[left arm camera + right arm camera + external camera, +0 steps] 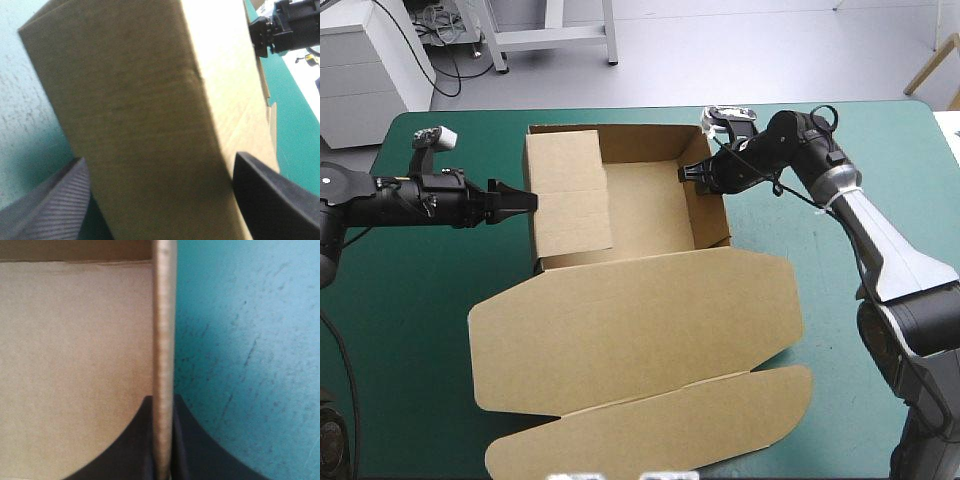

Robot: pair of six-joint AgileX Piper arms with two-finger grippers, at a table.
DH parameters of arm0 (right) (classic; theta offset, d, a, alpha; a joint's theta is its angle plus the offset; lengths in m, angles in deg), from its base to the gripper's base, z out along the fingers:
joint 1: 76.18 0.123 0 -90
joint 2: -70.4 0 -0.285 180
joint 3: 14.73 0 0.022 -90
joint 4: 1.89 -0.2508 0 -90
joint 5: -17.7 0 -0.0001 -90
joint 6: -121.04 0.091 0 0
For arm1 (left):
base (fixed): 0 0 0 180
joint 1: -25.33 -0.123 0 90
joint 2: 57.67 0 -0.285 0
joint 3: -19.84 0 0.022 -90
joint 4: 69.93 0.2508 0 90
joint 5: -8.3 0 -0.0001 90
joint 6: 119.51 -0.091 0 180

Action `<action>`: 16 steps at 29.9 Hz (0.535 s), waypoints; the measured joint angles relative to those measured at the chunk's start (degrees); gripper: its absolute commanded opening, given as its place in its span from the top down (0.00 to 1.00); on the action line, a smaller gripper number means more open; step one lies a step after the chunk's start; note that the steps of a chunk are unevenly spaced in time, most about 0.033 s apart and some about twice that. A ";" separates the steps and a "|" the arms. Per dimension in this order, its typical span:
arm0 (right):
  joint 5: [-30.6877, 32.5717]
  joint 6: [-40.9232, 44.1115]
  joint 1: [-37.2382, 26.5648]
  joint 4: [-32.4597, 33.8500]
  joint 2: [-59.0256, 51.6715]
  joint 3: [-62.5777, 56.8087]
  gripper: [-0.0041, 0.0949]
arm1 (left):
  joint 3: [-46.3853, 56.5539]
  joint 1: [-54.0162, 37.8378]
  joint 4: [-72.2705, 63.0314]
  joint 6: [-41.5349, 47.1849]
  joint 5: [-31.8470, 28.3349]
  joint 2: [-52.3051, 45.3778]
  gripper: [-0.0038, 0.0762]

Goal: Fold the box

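Jaws on my right arm pinched the right wall point(711, 200) of the brown cardboard box point(650, 205), steadying it at the far middle of the teal-green surface point(420, 300), while my left jaws gaped astride its left wall point(565, 195), probably to seat the flap.

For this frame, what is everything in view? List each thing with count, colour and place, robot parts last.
box: one, brown, mid-table; an open tray at the far side with walls raised, the lid lying flat toward the near edge
table cover: one, teal-green, under everything
left gripper: one, black fingers, open, standing either side of the box's left wall
right gripper: one, black fingers, shut on the box's right wall, near its far corner
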 measured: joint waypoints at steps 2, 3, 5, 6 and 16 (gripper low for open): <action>-0.51 0.12 0.89 0.06 0.00 0.00 0.98 | 0.00 0.88 0.26 0.00 0.00 0.00 0.25; -0.87 0.19 1.36 0.06 0.00 0.00 0.98 | 0.00 1.27 0.54 0.03 0.00 0.00 0.25; -1.41 0.42 2.21 0.30 0.00 0.00 0.98 | 0.00 2.29 1.87 0.16 -0.06 -0.06 0.25; -1.47 0.42 2.52 0.48 0.00 0.00 0.98 | 0.00 2.82 2.81 0.41 -0.13 -0.11 0.25; -2.00 4.54 6.51 8.12 0.00 -0.09 0.98 | 0.00 9.30 17.99 13.97 -0.69 -0.41 0.43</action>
